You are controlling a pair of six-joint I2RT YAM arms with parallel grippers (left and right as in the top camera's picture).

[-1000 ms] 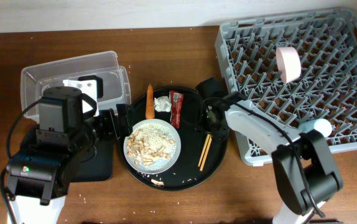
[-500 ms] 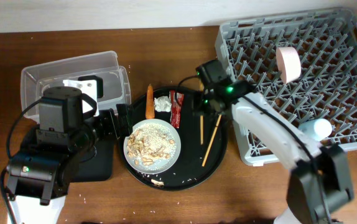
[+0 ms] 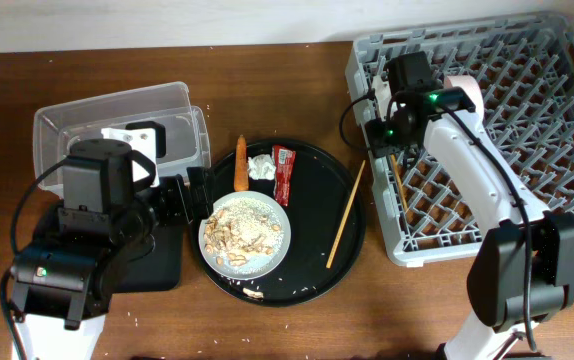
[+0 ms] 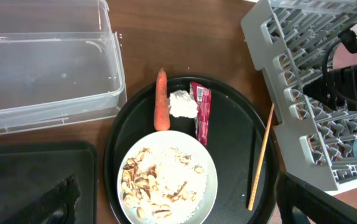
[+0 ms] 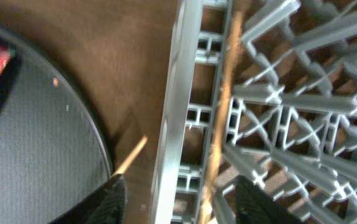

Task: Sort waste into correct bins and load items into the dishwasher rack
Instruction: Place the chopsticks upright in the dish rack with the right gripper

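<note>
My right gripper is open over the left edge of the grey dishwasher rack. One wooden chopstick lies in the rack between its fingers. The other chopstick lies across the right rim of the round tray. The pink bowl stands in the rack. My left gripper is open high up, behind and to the left of the plate of beige scraps. The carrot, tissue and red wrapper lie behind the plate.
The round black tray holds the plate and the waste. The clear tub stands at the back left. The shallow black tray lies under my left arm. My right arm stretches across the rack's front.
My right gripper has moved from the round tray up and right to the rack with one chopstick. The other chopstick has shifted onto the tray's right rim. The left arm has not moved.
</note>
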